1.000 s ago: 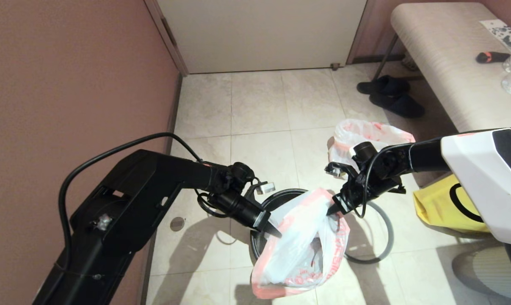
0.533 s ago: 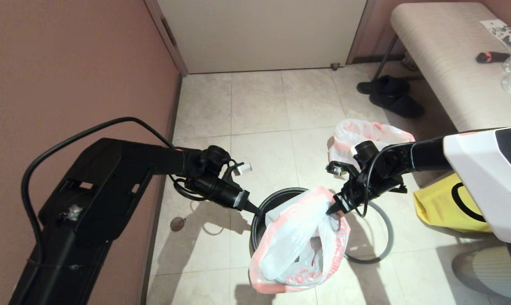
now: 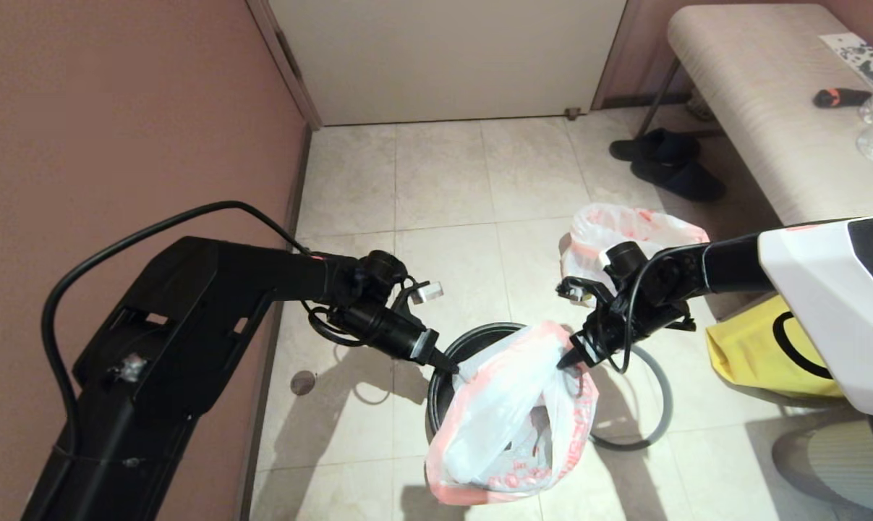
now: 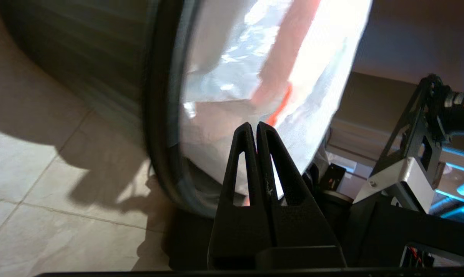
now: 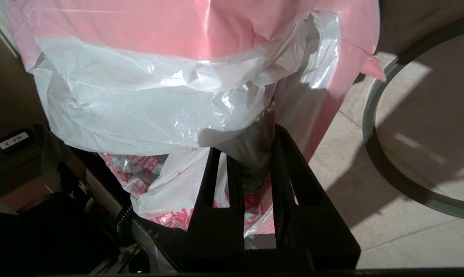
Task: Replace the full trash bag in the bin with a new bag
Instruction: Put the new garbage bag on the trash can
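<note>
Translucent white plastic is hanging from my right gripper: I am pinching the pink-red rim band of the new bag between its fingers, and the bag is drooping over the mouth of the bin. My right arm is reaching in from three o'clock, wrist angled down toward the bin. My left arm is stretching in from nine o'clock, and the left gripper, fingers pressed together with nothing between them, is touching the bag's edge at the bin's ten o'clock side. Toward four o'clock of the bin, the grey ring rim is lying on the floor tiles. Up at one o'clock, the full trash bag is sitting behind my right wrist.
</note>
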{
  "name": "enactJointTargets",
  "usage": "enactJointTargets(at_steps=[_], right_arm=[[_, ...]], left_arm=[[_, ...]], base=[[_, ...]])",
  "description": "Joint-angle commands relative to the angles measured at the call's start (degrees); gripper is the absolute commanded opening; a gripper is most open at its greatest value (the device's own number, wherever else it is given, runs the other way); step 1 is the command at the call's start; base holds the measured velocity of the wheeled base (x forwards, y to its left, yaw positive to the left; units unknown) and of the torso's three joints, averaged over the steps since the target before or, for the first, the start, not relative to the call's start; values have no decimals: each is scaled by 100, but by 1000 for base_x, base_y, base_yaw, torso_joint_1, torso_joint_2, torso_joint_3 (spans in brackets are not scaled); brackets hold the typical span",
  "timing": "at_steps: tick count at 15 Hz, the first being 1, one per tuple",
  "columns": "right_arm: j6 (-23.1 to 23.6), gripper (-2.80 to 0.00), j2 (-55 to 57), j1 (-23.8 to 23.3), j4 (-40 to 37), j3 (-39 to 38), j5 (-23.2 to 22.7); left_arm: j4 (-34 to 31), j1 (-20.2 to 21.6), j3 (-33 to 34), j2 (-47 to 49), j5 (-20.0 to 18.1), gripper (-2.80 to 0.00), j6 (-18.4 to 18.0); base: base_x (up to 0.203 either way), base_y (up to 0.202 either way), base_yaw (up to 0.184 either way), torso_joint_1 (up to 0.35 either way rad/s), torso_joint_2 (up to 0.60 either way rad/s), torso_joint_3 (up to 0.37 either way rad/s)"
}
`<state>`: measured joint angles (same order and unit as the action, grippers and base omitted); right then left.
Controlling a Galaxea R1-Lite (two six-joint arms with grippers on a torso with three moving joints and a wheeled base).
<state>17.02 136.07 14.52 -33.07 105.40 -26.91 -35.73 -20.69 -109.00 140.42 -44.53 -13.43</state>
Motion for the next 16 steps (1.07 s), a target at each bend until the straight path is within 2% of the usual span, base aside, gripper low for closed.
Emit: enactJointTargets(at_steps=[1, 2, 3, 7, 13, 14, 16], right_arm=[[49, -280, -71, -46, -23, -45, -227], [86, -280, -80, -47, -24, -65, -238], [147, -280, -80, -53, -24, -89, -245], [205, -280, -65, -81, -24, -99, -263], [205, -280, -36, -98, -15, -90, -271], [205, -280, -36, -98, -15, -90, -271], [205, -280, -27, -113, -12, -75, -285]], left_arm=[[-23, -43, 193, -71, -110, -280, -28], [-15, -48, 308, -56, -308, -280, -86], [-13, -49, 324, 27, -381, 0, -170], [-31, -106, 287, 111, -753, 0, -247], [-64, -282, 441, 187, -777, 0, -264], [-80, -303, 538, 187, -777, 0, -329], [-99, -334, 766, 187, -777, 0, -679]], base=[[0, 0, 0, 0, 0, 0], [0, 0, 0, 0, 0, 0], [0, 0, 0, 0, 0, 0], [0, 0, 0, 0, 0, 0], [0, 0, 0, 0, 0, 0], [0, 0, 0, 0, 0, 0], [0, 0, 0, 0, 0, 0]])
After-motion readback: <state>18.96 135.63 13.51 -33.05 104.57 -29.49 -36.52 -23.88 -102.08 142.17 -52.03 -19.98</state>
